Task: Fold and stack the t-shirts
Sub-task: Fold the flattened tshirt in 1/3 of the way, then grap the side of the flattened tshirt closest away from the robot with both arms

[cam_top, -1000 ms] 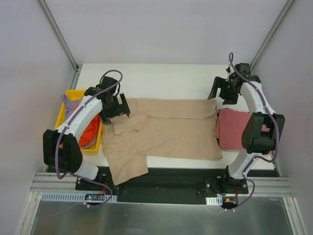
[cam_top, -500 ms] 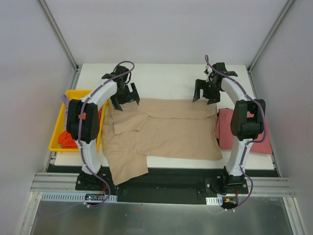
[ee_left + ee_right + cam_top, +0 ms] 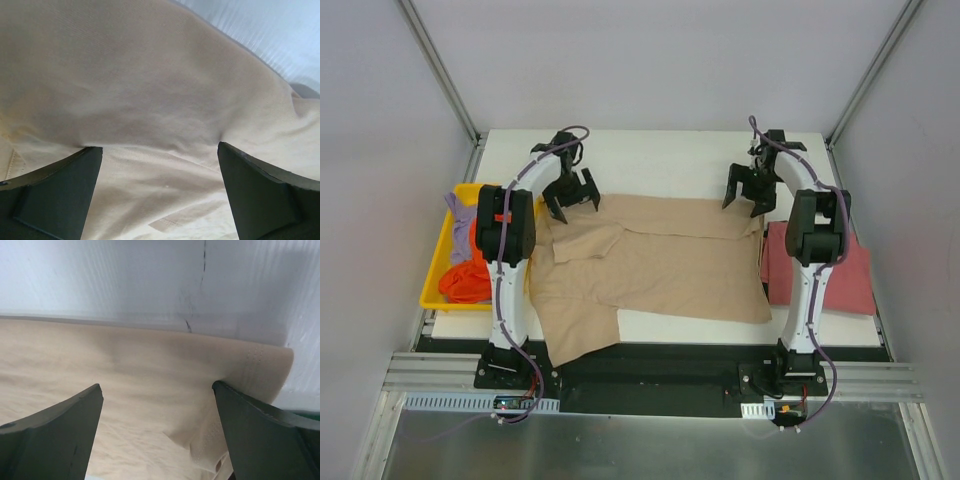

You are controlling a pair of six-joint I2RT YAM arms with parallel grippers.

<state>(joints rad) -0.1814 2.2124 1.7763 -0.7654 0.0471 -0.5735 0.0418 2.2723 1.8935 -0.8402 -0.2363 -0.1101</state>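
Top external view shows both arms have swung to the far edge of the tan t-shirt within the last second: the left gripper has left the folded-in sleeve and now sits over the far left corner, while the right gripper has come in from beyond the cloth to the far right corner. That matched placement suggests a two-handed press to slide the whole shirt towards the far side, though no grasp is made yet. In both wrist views the jaws stand wide apart with cloth lying between them and nothing held. The shirt lies spread across the middle of the table, one sleeve hanging over the near edge. A dusty red shirt lies folded just beside it on the right. The yellow bin at the left holds an orange shirt and a lavender shirt, both bunched and still waiting
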